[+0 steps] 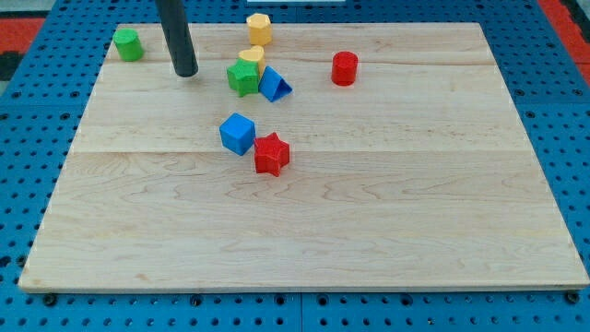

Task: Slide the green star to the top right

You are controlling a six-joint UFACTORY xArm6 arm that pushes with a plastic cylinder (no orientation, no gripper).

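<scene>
The green star point(243, 78) lies in the upper middle-left of the wooden board point(369, 221). A yellow block point(251, 58) touches it from above and a blue triangle point(274, 86) touches it on the right. My tip point(185, 72) is on the board to the left of the green star, a short gap away, not touching it. The rod rises from the tip to the view's top.
A green cylinder point(128, 44) sits at the top left corner. A yellow hexagon block point(259, 29) is at the top edge. A red cylinder point(344, 68) is right of the cluster. A blue cube point(238, 134) and a red star point(271, 154) touch near the middle.
</scene>
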